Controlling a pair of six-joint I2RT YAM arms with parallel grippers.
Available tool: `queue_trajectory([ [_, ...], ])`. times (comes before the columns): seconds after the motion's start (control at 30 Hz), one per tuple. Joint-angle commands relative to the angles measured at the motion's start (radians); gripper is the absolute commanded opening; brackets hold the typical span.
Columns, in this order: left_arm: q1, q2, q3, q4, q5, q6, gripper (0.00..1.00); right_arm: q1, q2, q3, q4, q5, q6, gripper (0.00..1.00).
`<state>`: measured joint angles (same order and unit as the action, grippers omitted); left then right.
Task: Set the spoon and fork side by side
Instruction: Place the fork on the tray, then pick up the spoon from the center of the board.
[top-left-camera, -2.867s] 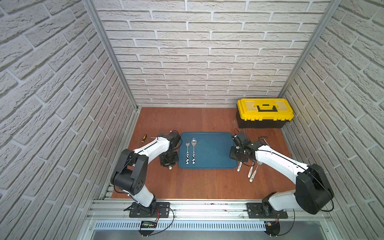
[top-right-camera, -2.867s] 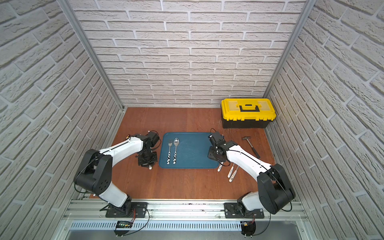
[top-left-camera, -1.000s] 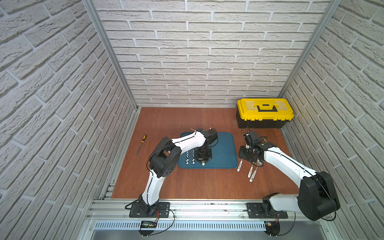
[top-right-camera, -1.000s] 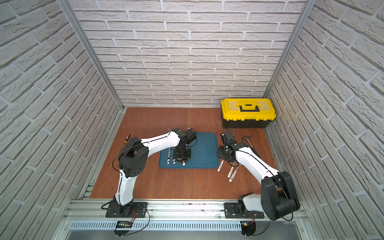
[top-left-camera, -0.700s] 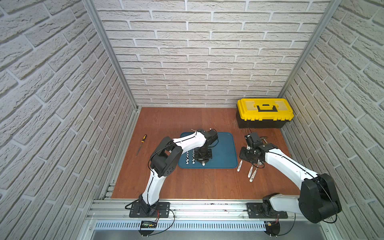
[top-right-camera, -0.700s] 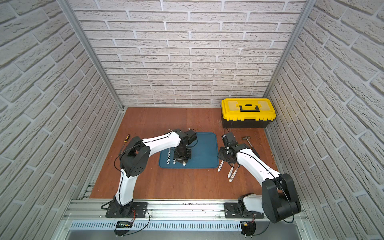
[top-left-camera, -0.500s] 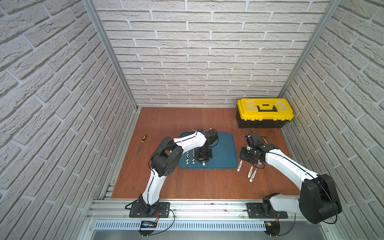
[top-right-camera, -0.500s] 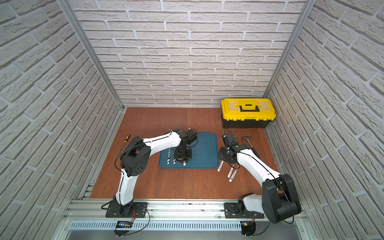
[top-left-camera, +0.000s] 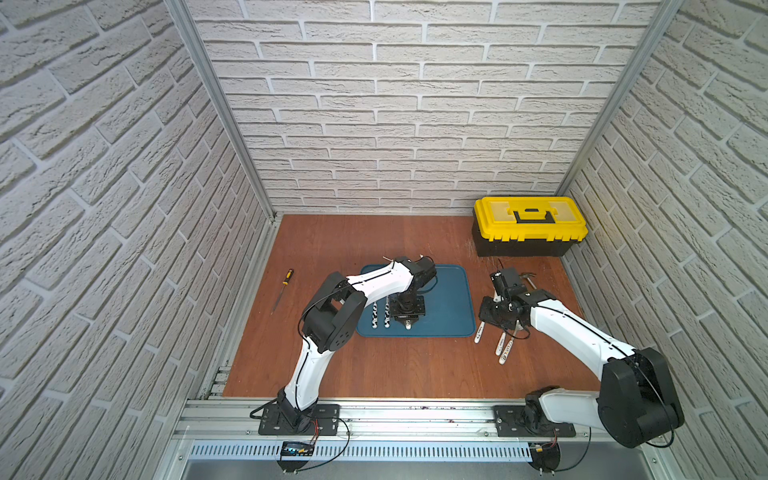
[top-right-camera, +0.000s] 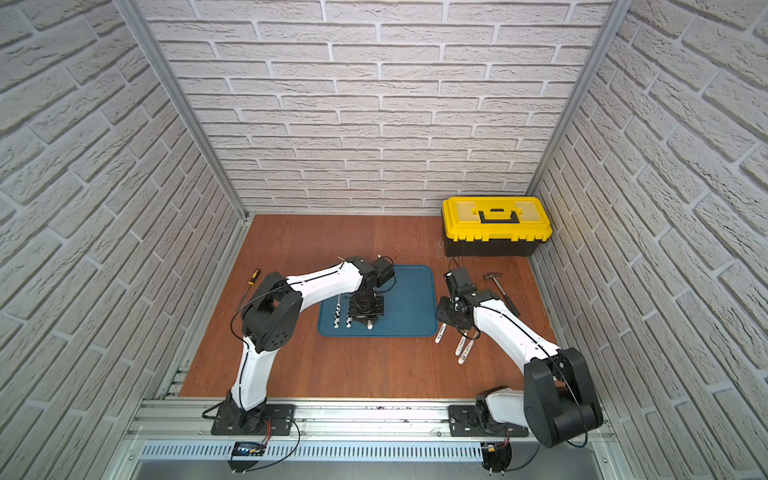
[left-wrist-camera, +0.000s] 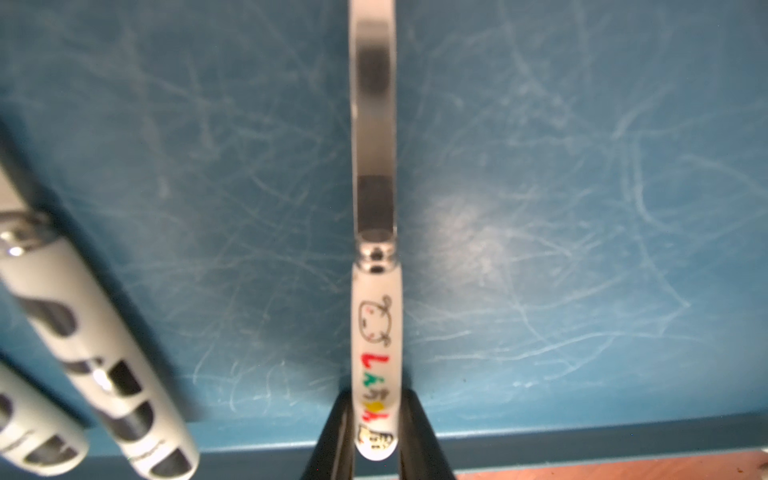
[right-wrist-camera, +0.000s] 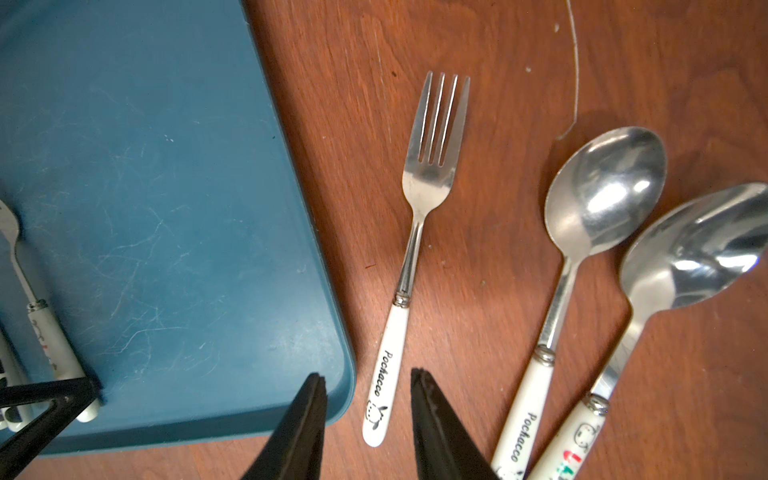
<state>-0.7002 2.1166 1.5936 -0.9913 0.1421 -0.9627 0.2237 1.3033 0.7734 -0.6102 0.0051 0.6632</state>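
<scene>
Pinching a white-handled utensil (left-wrist-camera: 376, 332), the left gripper (left-wrist-camera: 376, 411) has swung onto the tray (left-wrist-camera: 582, 208), probably placing it. The right gripper (right-wrist-camera: 368, 378) hovers narrowly open over a fork (right-wrist-camera: 419, 195).

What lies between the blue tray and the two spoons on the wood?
A white-handled fork, lying flat, touching neither the blue tray nor the spoons; the right wrist view shows it best.

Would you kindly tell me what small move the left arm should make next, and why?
Probably open the left gripper and let go. It is shut on the cartoon-handled utensil, which looks low over the blue tray, alongside the two patterned handles lying there, so a release seems due.
</scene>
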Motion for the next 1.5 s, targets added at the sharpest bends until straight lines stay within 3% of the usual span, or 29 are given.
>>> queue_trajectory([
  [0.0, 0.01, 0.031, 0.015, 0.003, -0.029, 0.006, 0.21, -0.009, -0.036, -0.022, 0.018, 0.001, -0.016, 0.39],
  [0.23, 0.008, 0.036, 0.004, 0.009, -0.046, 0.006, 0.22, -0.009, -0.042, -0.027, 0.017, -0.007, -0.016, 0.39],
  [0.7, 0.003, 0.004, -0.009, 0.007, -0.061, 0.013, 0.38, -0.009, -0.064, -0.03, 0.002, -0.002, -0.017, 0.4],
  [0.83, -0.003, -0.069, -0.01, -0.009, -0.111, 0.021, 0.46, -0.009, -0.076, -0.024, -0.017, 0.023, -0.013, 0.41],
  [1.07, -0.024, -0.267, 0.031, -0.119, -0.282, 0.062, 0.5, -0.009, -0.052, -0.017, -0.106, 0.075, 0.048, 0.48],
  [1.27, -0.025, -0.449, -0.104, -0.04, -0.33, 0.057, 0.51, -0.01, -0.003, -0.024, -0.184, 0.091, 0.1, 0.46],
  [1.47, 0.004, -0.499, -0.179, 0.019, -0.297, 0.089, 0.51, -0.017, -0.054, -0.041, -0.256, 0.159, 0.188, 0.44],
])
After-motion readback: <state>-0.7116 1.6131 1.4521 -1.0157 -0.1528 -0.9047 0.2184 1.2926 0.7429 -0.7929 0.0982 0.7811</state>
